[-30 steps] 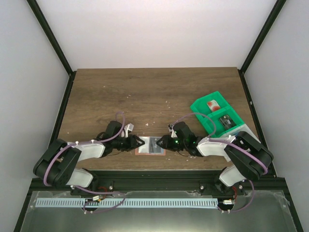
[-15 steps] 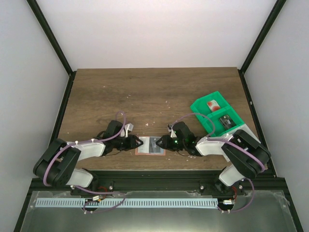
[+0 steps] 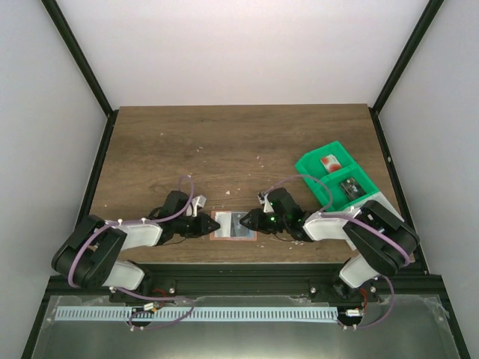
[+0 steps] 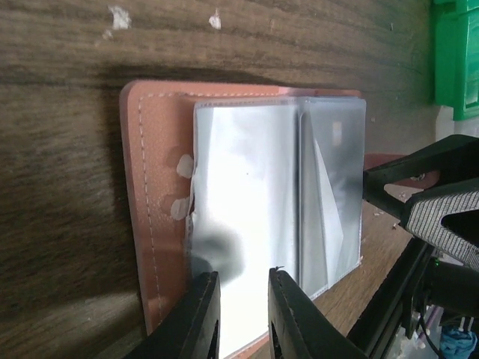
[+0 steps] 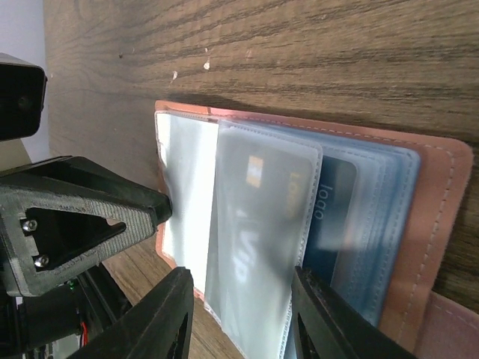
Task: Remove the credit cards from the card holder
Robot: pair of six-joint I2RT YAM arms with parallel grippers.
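Observation:
The card holder (image 3: 233,225) lies open near the table's front edge, tan-pink with clear sleeves (image 4: 247,224). One sleeve holds a grey card (image 5: 262,224), and a blue card (image 5: 333,217) marked "logo" lies under it. My left gripper (image 3: 212,224) is at the holder's left edge; its fingers (image 4: 202,318) stand a narrow gap apart over a sleeve, gripping nothing. My right gripper (image 3: 244,222) is over the holder's right half, part open astride the grey card's sleeve. A red and white card (image 3: 329,161) and a dark card (image 3: 349,185) lie in the green tray.
The green compartment tray (image 3: 314,176) stands at the right, behind my right arm. White specks dot the wood behind the holder. The table's front edge runs just below the holder, and black frame posts stand at both sides.
My left gripper has narrowed its fingers and drawn back slightly to the left edge of the holder. My right gripper has barely moved.

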